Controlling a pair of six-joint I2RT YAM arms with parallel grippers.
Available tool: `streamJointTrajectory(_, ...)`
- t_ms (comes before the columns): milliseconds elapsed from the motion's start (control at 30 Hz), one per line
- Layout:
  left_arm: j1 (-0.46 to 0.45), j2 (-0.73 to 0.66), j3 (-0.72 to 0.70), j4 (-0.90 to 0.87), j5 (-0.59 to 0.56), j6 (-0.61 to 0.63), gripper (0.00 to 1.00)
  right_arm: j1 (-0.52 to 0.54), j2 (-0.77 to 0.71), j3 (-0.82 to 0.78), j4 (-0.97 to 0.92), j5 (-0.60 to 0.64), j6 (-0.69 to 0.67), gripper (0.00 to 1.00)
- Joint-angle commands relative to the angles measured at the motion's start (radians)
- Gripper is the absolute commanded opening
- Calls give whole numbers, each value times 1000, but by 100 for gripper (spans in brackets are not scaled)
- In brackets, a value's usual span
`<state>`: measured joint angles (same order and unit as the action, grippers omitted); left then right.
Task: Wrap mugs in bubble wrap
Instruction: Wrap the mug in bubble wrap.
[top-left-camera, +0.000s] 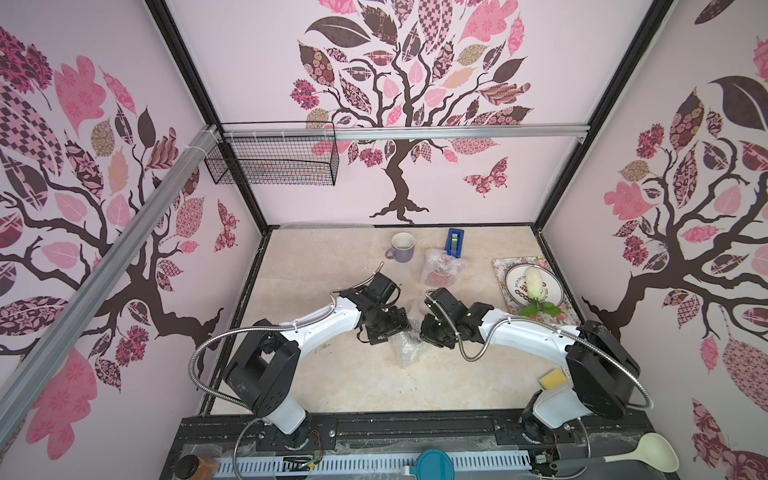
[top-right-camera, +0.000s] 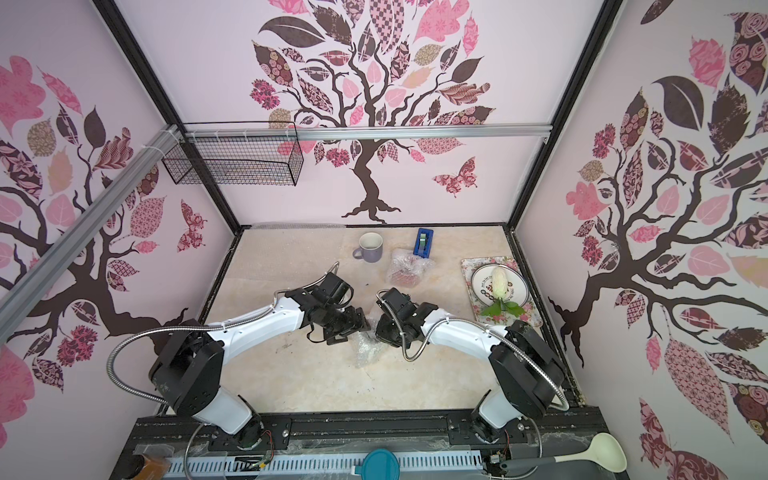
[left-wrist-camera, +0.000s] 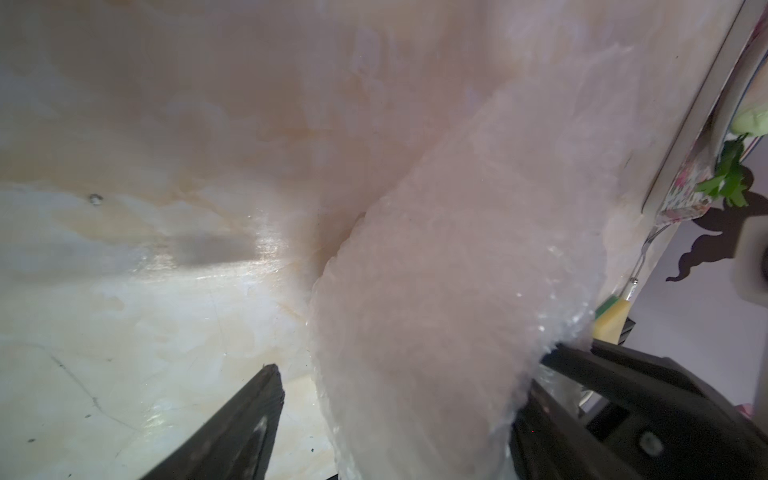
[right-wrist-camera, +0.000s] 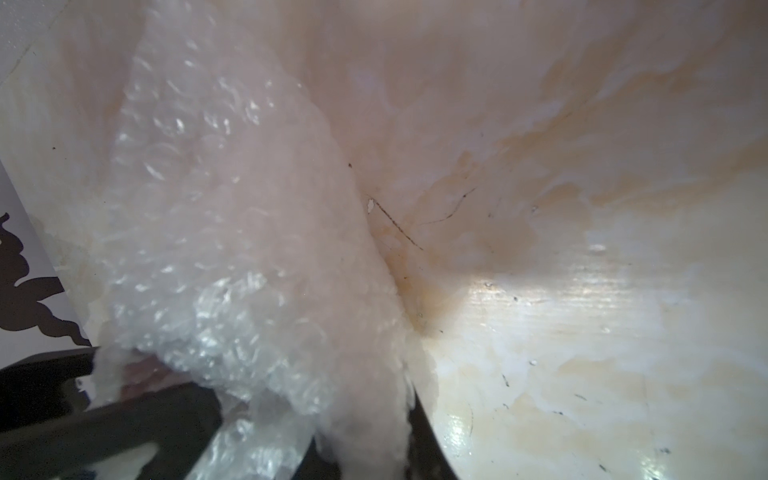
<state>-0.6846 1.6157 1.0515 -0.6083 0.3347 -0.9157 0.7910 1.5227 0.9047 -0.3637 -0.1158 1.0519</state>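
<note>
Two grippers meet at mid-table over a crumpled sheet of bubble wrap.

Noted for the left gripper: jaws stand wide. One finger is clear of the sheet, with bare table showing between, so nothing is clamped.

Noted for the right gripper: jaws narrow, with bunched bubble wrap pinched between them and fanning out over the table.

Whether a mug sits inside this bundle cannot be told.

Farther back, the lavender mug stands upright and unwrapped near the rear wall. The red mug, wrapped in its own sheet, lies to its right, just beside the blue tape dispenser.

At the right edge a plate rests on a floral tray. A yellow sponge sits near the right arm.
</note>
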Motion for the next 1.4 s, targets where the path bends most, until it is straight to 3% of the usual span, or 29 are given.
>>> streamJointTrajectory(0,-16,19,12,56,13,11,82,10,-51,36,-16,20,22,13)
streamJointTrajectory(167,-30,54,-2,94,33,21,73,15,-56,42,-12,18,19,13)
streamJointTrajectory(333,-30,72,-28,148,58,41,38,15,-82,34,12,10,23,13)
streamJointTrajectory(567,-30,99,-3,179,98,100,21,14,-126,9,78,-17,32,14)
streamJointTrajectory(700,-29,117,66,133,81,151,4,15,-154,-9,112,-36,42,22)
streamJointTrajectory(767,-28,129,103,106,76,181,1,15,-170,-9,104,-29,42,26)
streamJointTrajectory(967,-24,142,182,11,52,288,0,-7,-225,-7,46,-1,6,53)
streamJointTrajectory(1233,-23,141,232,-61,27,371,0,-68,-314,-92,52,-14,-32,58)
streamJointTrajectory(1367,-23,147,255,-94,8,404,0,-83,-279,-78,52,-58,-79,58)
